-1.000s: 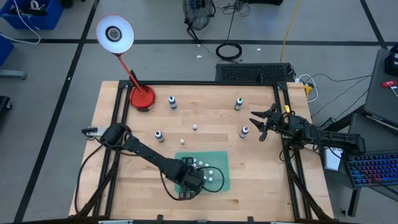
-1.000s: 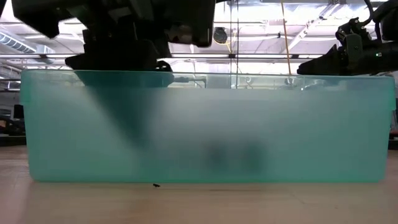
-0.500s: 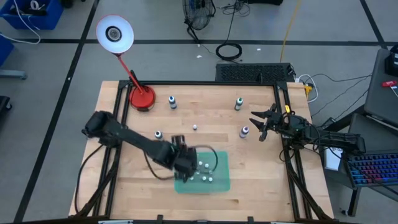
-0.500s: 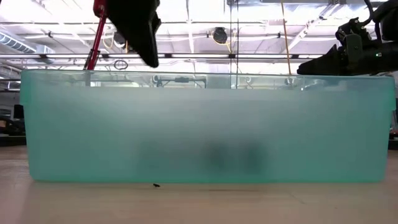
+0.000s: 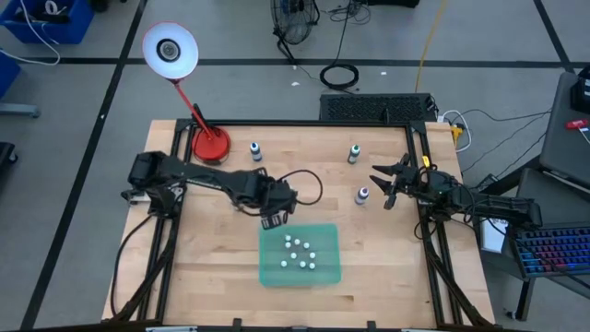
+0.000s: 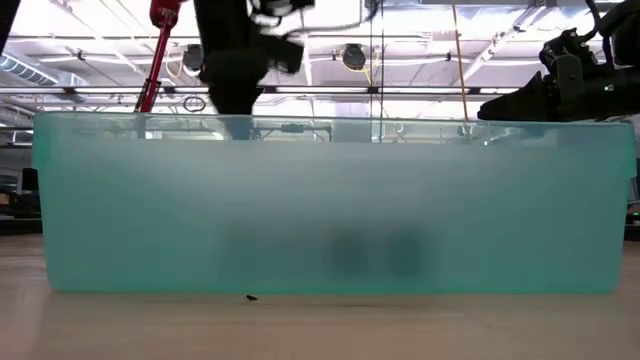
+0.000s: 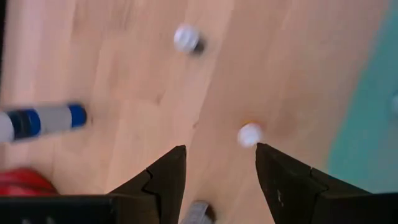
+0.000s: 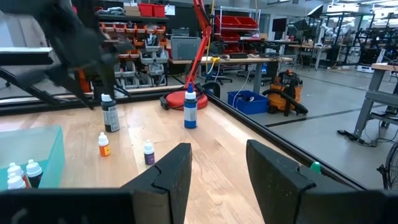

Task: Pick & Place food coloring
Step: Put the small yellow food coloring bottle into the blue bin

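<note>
Several food coloring bottles [image 5: 300, 252] with white caps stand inside the teal bin [image 5: 333, 273]. My left gripper [image 5: 275, 219] hangs open over bare wood just past the bin's far rim, pointing steeply down. Below its fingers [image 7: 221, 149] a tiny white-capped orange bottle [image 7: 249, 134] stands on the table, untouched. Another small bottle [image 7: 186, 38] stands farther off. A purple one [image 5: 362, 195] stands by my right gripper [image 5: 380, 187], which waits open and level at the table's right edge.
A red lamp base [image 5: 210, 145] stands at the far left. Taller bottles stand along the far side [image 5: 255, 150] [image 5: 353, 154]. A dark bottle [image 8: 110, 114] stands behind the orange one. In the low view the bin's frosted wall [image 6: 330, 200] fills the picture.
My left gripper has risen out of the bin and moved toward the table's far edge, past the bin's far rim, rolling and tipping as it went. The bottles in the bin have stayed where they were. My right arm has kept still.
</note>
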{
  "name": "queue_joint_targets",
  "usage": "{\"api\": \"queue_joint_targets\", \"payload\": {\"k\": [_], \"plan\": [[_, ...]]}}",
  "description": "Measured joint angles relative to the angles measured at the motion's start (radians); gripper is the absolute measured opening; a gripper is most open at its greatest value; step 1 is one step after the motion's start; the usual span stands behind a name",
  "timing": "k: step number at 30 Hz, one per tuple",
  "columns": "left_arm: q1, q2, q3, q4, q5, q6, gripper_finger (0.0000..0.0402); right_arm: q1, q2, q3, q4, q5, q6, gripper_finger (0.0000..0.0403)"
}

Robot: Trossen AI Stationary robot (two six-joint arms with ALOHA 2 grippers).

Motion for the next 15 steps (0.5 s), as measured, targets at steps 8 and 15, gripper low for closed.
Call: {"api": "queue_joint_targets", "payload": {"k": [8, 15], "plan": [[0.041, 0.002, -0.169, 0.192, 0.137, 0.022, 0.0195, 0.000, 0.000, 0.000, 0.000, 0.000, 0.000, 0.0141], [0.043, 0.001, -0.242, 0.292, 0.169, 0.026, 0.0195, 0.000, 0.000, 0.000, 0.000, 0.000, 0.000, 0.0141]]}}
